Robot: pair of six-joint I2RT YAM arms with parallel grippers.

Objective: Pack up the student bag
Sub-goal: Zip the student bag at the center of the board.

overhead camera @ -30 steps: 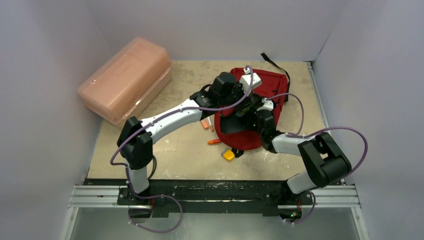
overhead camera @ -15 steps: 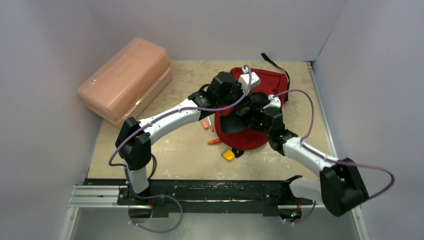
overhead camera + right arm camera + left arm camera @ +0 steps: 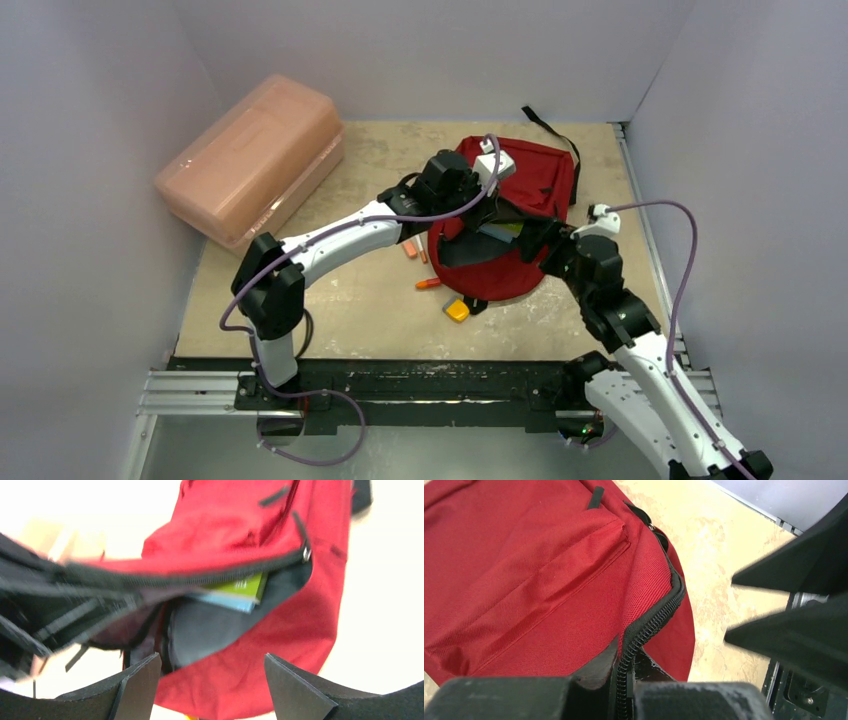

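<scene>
Red student bag [image 3: 540,170] lies on the table [image 3: 350,300], far side, right of centre. Left gripper [image 3: 624,682] is pinched tight on the bag's zipper edge [image 3: 659,615], lifting it so the mouth gapes (a prop for loading, I judge). Flat books [image 3: 235,592] sit inside. Right gripper [image 3: 211,660] is spread wide and empty, facing the opening.
</scene>
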